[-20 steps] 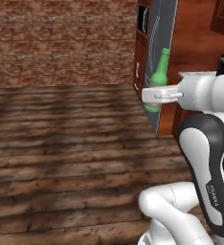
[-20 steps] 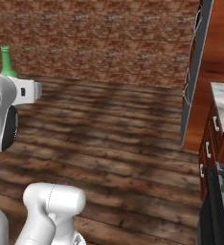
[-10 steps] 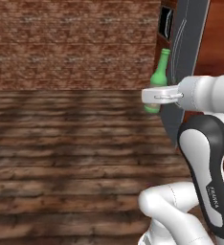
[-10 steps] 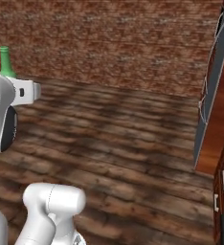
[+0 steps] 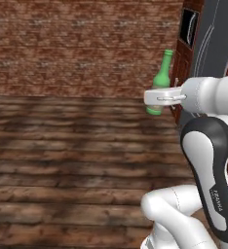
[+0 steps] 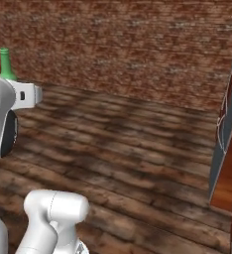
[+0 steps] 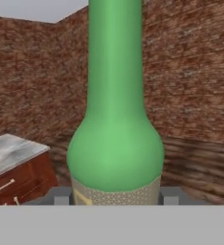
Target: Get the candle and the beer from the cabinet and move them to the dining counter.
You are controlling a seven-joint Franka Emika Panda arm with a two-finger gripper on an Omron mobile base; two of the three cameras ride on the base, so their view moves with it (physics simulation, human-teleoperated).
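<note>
The gripper [image 5: 157, 97] is closed on the beer [image 5: 161, 81], holding the green bottle upright in the air above the wooden plank floor [image 5: 72, 160], in front of the red brick wall [image 5: 77, 46].

In the left base view the bottle stands out almost whole: its long neck and cap rise above the white hand, and the lower body dips just below it. To the right of the bottle, behind the arm, this view also shows a tall dark-grey panel [image 5: 218, 39] and a strip of reddish-brown wood [image 5: 181, 73] with a black-framed opening near the top.

In the right base view the arm's white joint hides most of the bottle, so the beer [image 6: 6, 64] appears as the neck and cap poking up at the far left edge. This view takes in far more open floor [image 6: 128, 149] and brick wall [image 6: 138, 44], and at the right edge a tilted grey-edged reddish panel [image 6: 229, 149] stands on the floor.

In the hand view the beer [image 7: 115, 139] is very close and central, its pale speckled label [image 7: 116, 191] just above the two dark fingertips [image 7: 60, 196] that flank it. At the lower left lies a marble-topped counter [image 7: 11, 153] on a reddish wood drawer unit [image 7: 18, 184] with short handles.
</note>
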